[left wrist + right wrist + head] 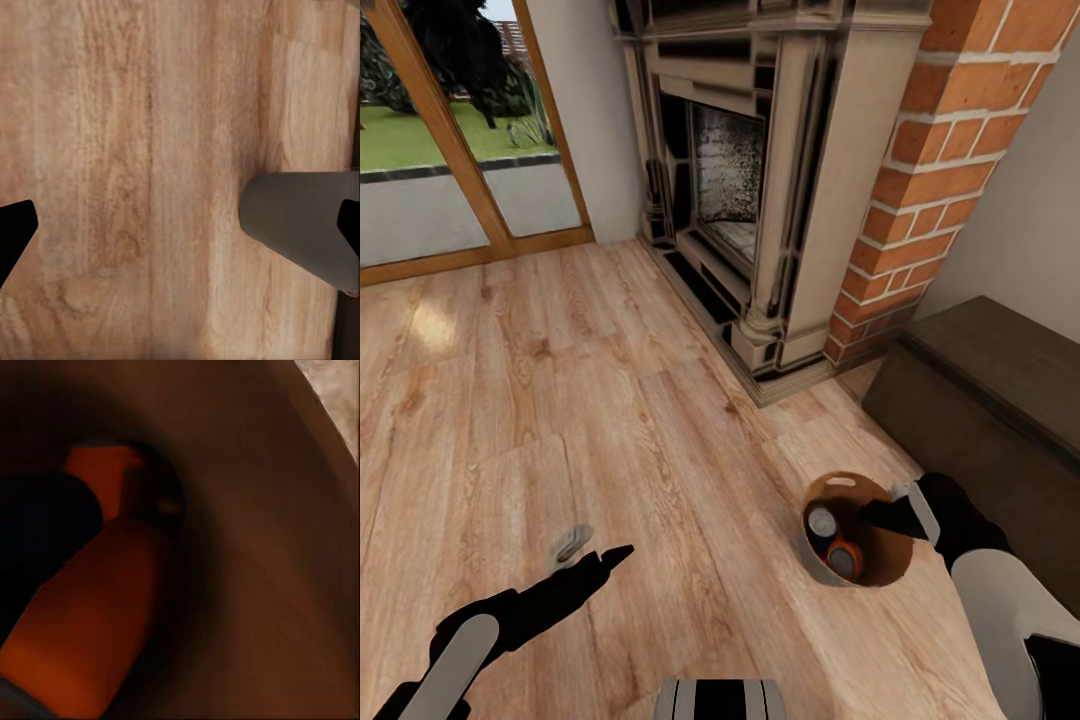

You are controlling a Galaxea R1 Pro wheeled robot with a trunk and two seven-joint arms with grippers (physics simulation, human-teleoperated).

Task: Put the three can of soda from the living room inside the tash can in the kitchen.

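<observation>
Filling the upper half of the head view, the red-brick fireplace (780,190) with its pale surround stands from twelve to two o'clock, with a glazed garden door (450,130) at eleven and a dark low cabinet (1000,400) at three, so the robot is in the living room, not the kitchen. Plank wood floor (590,400) spreads across everything below. At about four o'clock the tash can (812,565) stands on the boards, its copper-brown inside turned up toward the camera, and the right gripper (895,515) reaches over its rim; it is inside the pail, not gripping the wall, though how wide the jaws stand cannot be told. Inside it lie a dark blue can (821,522) and an orange can (844,560), touching, and the right wrist view, looking down into the pail, shows orange cans (97,615) against the brown wall (262,570); how many are there is unclear in that blur. At seven o'clock the left gripper (600,558) is held low and forward over bare floor, its fingers spread wide with nothing between them, likely kept clear while the right arm reaches into the pail. Judging by this, the cans are gathered and the trip to the kitchen remains.
</observation>
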